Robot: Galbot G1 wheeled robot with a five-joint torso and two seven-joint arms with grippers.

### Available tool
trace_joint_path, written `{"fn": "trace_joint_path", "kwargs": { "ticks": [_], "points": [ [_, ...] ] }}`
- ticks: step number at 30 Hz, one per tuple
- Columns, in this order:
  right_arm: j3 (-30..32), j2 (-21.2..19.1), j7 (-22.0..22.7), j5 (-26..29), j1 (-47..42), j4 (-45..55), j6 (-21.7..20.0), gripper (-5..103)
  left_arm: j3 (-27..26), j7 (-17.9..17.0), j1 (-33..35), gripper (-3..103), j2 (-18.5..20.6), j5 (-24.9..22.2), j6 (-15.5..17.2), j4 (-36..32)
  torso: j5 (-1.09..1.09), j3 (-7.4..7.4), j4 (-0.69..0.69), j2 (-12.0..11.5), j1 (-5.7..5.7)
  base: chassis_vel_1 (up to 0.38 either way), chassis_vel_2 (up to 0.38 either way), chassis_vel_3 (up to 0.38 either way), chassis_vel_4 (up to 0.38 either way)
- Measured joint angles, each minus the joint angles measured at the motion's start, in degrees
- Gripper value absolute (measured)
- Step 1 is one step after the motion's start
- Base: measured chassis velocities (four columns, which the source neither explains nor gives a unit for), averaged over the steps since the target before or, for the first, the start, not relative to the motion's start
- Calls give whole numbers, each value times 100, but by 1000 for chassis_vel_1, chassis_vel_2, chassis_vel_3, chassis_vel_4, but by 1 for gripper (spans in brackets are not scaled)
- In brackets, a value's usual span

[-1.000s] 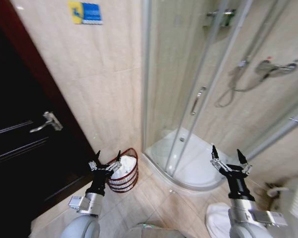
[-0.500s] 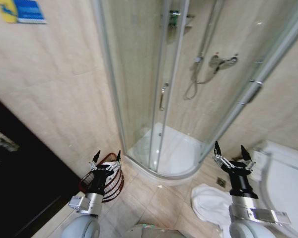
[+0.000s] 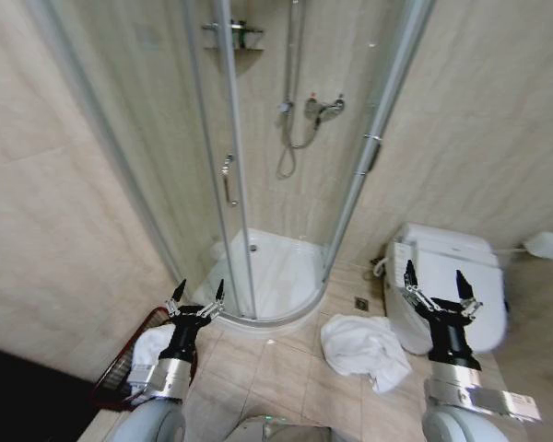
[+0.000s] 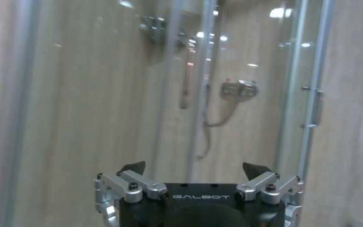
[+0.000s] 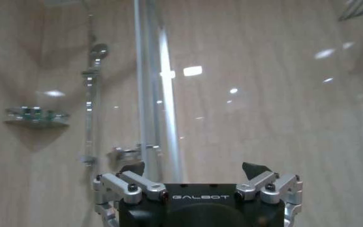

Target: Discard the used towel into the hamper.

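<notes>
In the hamper [image 3: 120, 368] lies white cloth [image 3: 151, 348].

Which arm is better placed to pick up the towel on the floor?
Probably right. The white towel lies on the floor tiles just inboard of the right gripper, which is open and empty. The left gripper, also open, hangs over the hamper, farther from the towel.
</notes>
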Motion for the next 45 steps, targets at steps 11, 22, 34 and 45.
{"fn": "trace_joint_path", "kwargs": {
  "ticks": [11, 22, 34, 45],
  "points": [
    [133, 4, -177, 68, -19, -78, 188, 100, 0, 0, 0, 100, 0, 0, 0, 0, 0, 0, 0, 0, 0, -81, -81, -82, -78],
    [404, -33, -191, 399, -26, -159, 230, 100, -1, 0, 0, 100, 1, 0, 0, 0, 0, 0, 1, 0, 0, -11, -13, 11, 9],
    [415, -55, -211, 408, -30, -169, 222, 100, 1, 0, 0, 100, -1, 0, 0, 0, 1, 0, 0, 0, 0, -118, -115, 117, 109],
    [371, -64, -214, 400, 0, -150, 185, 100, 0, 0, 0, 100, 0, 0, 0, 0, 0, 0, 0, 0, 0, -72, -66, 70, 80]
  ]
}}
